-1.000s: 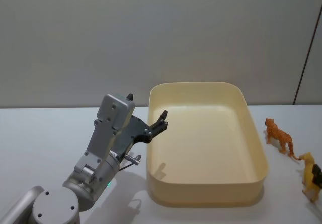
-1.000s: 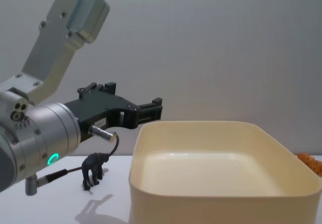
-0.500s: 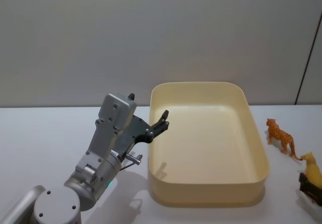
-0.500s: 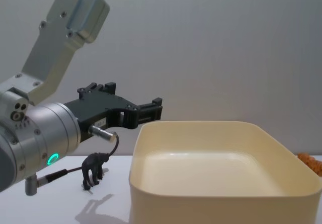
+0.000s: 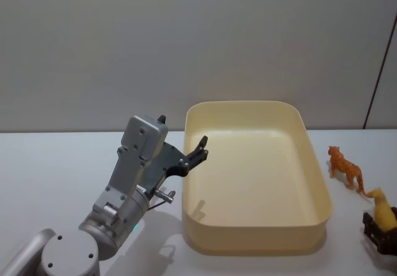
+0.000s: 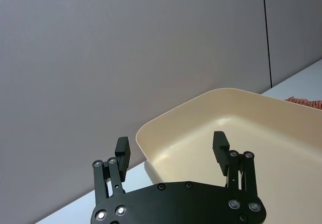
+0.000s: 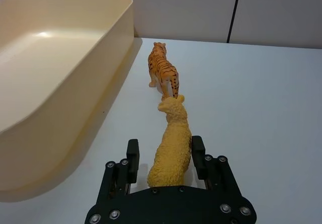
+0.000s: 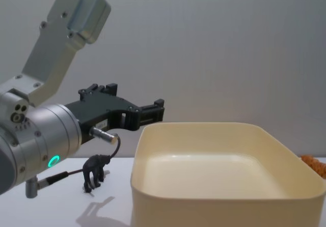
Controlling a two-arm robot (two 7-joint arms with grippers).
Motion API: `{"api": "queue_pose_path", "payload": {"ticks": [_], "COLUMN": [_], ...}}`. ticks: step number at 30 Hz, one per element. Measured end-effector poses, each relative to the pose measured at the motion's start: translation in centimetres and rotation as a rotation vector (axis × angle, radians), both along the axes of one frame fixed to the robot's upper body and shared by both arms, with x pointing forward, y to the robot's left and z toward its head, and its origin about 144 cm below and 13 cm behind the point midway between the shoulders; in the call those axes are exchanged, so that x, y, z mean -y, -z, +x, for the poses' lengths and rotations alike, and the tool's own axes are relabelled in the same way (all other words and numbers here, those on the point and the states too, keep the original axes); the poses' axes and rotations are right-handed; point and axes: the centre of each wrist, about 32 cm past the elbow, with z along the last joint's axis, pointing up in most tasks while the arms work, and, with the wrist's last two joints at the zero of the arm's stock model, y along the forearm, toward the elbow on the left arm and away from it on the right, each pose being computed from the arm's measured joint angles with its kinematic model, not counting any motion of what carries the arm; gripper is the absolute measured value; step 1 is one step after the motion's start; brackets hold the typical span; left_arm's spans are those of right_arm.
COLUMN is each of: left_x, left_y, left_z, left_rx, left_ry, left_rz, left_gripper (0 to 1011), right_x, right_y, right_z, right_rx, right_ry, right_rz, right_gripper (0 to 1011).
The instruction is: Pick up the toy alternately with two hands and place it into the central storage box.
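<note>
Right gripper (image 7: 165, 152) was low over the surface (image 7: 261, 108), jaws open either side of the yellow toy animal (image 7: 172, 121), right of the cream storage box (image 5: 255, 239). Left gripper (image 6: 171, 144) hung wide open and empty by the box's left rim.

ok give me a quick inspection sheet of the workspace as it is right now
surface: white table, the box and toys stand on it
job's things: cream storage box, nothing in it; yellow toy and tiger toy to its right; black toy to its left
clutter: nothing seen
grippers: left gripper open, holding nothing, raised by the box's left rim; right gripper open, fingers either side of the yellow toy
cables: thin black cable on the left arm, near the black toy
surroundings: plain grey wall
</note>
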Motion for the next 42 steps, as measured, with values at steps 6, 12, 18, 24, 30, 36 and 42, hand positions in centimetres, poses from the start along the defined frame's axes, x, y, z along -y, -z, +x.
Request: {"api": "queue_pose_path", "payload": {"ticks": [6,12,18,24,30,36,42], "left_x": [0.0,0.0,0.0,0.0,0.0,0.0,0.0], "left_y": [0.0,0.0,0.0,0.0,0.0,0.0,0.0], "left_z": [0.0,0.0,0.0,0.0,0.0,0.0,0.0], "left_rx": [0.0,0.0,0.0,0.0,0.0,0.0,0.0], "left_ry": [0.0,0.0,0.0,0.0,0.0,0.0,0.0], "left_rz": [0.0,0.0,0.0,0.0,0.0,0.0,0.0], "left_gripper": [1001,1001,1001,1001,1001,1001,1001], "right_x": [-0.1,-0.2,-0.2,-0.3,-0.6,-1.1,-2.1], "right_y": [0.1,0.2,-0.1,-0.9,-2.3,-4.6,-6.4], "right_z": [0.2,0.3,0.3,0.2,0.3,0.8,1.9], "right_rx": [-0.003,-0.003,0.025,0.075,0.147,0.222,0.248], "right_ry": [-0.007,-0.011,-0.017,-0.023,-0.033,-0.067,-0.124], "right_rz": [-0.001,-0.001,0.0,0.004,0.016,0.042,0.069], "right_gripper": [474,355,355,355,355,355,355]}}
